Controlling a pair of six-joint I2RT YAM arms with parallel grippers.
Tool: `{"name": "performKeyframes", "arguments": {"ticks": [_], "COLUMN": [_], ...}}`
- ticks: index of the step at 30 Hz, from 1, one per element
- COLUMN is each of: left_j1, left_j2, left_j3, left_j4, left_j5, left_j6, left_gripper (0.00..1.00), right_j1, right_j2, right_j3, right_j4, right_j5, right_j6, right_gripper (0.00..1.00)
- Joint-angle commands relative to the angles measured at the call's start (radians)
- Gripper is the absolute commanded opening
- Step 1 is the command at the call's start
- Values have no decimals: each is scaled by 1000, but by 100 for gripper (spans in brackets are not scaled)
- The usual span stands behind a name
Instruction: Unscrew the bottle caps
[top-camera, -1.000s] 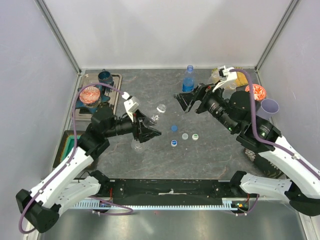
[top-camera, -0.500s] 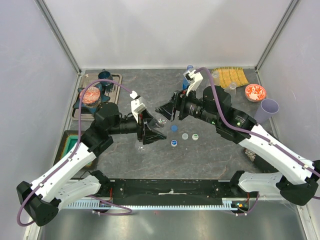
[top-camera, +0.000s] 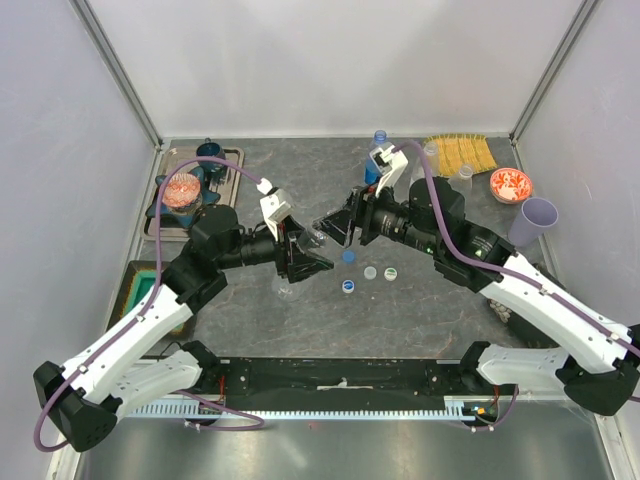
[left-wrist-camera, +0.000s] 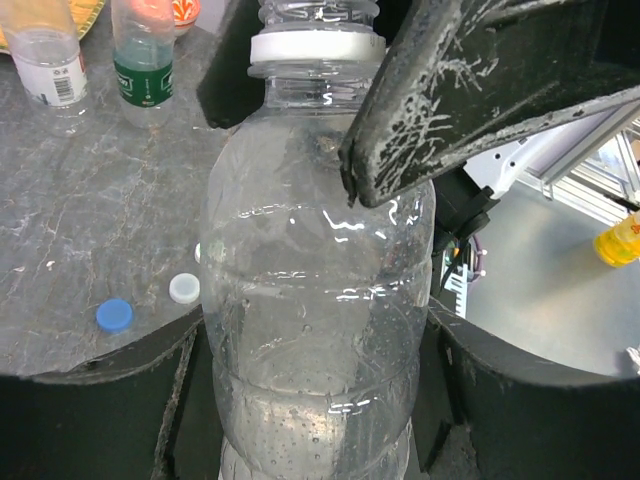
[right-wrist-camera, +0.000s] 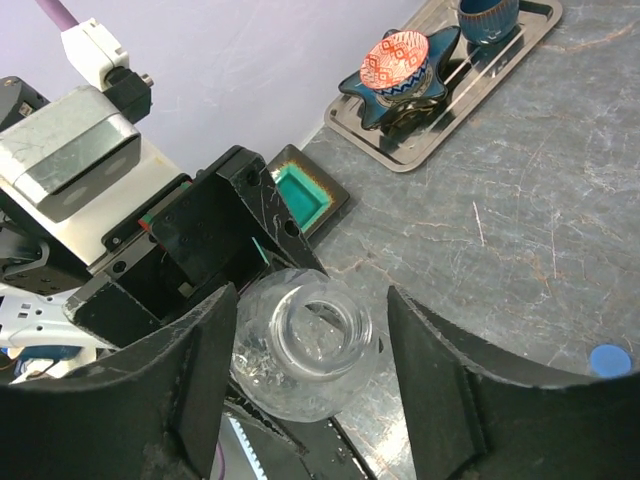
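A plain clear bottle (left-wrist-camera: 310, 300) is held tilted above the table, with my left gripper (left-wrist-camera: 315, 345) shut on its lower body. My right gripper (right-wrist-camera: 310, 350) is open. Its fingers (right-wrist-camera: 205, 370) flank the bottle's top (right-wrist-camera: 320, 335) with small gaps on both sides. That top shows as a clear ring above a white collar (left-wrist-camera: 315, 48); I cannot tell whether a cap sits on it. From above, the two grippers meet mid-table at the bottle (top-camera: 312, 238). A blue-labelled bottle (top-camera: 376, 160) stands at the back. A green-labelled bottle (left-wrist-camera: 143, 70) and another bottle (left-wrist-camera: 50, 60) stand beyond.
Several loose caps (top-camera: 348, 256) lie on the table below the grippers. A metal tray (top-camera: 232, 160) with a star-shaped dish is at the back left, and a teal dish (top-camera: 140, 285) lies at the left edge. At the back right are a lilac cup (top-camera: 538, 215), an orange bowl (top-camera: 510, 184) and a yellow mat (top-camera: 462, 152).
My right arm swung left from the back right to the held bottle, and its jaws narrowed around the bottle's top. My left gripper raised the bottle a little toward it.
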Motion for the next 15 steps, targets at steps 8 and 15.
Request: {"name": "performKeyframes", "arguments": {"ticks": [8, 15], "left_j1": [-3, -3], "left_j2": [-24, -31], "left_j3": [5, -9], "left_j4": [92, 86], "left_j5": [-49, -74], "left_j6": [28, 20], "left_gripper": [45, 60], "right_j1": [-1, -1], "right_j2": [-33, -45], "right_j3": [-39, -61], "right_j4": [60, 86], "right_j5": [-11, -40], "right_j6": [20, 19], "right_gripper": [26, 0]}}
